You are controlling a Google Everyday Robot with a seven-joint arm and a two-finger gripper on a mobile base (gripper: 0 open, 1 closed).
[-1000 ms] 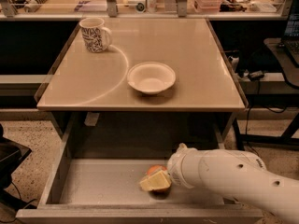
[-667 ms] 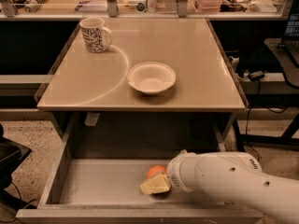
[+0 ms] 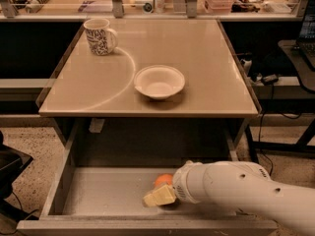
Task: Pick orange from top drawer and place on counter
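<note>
- Over the last second the arm has eased slightly left and lower, and the orange, partly visible before, still shows just behind the hand.
- The orange lies on the floor of the top drawer, right of the middle, so the pick looks under way but no lift has begun.
- The hand is not holding the fruit, though I cannot tell whether it is wide or narrow.
- The white arm reaches in from the lower right, nearly level and low in the drawer.
- The table carries a white bowl and a mug.
</note>
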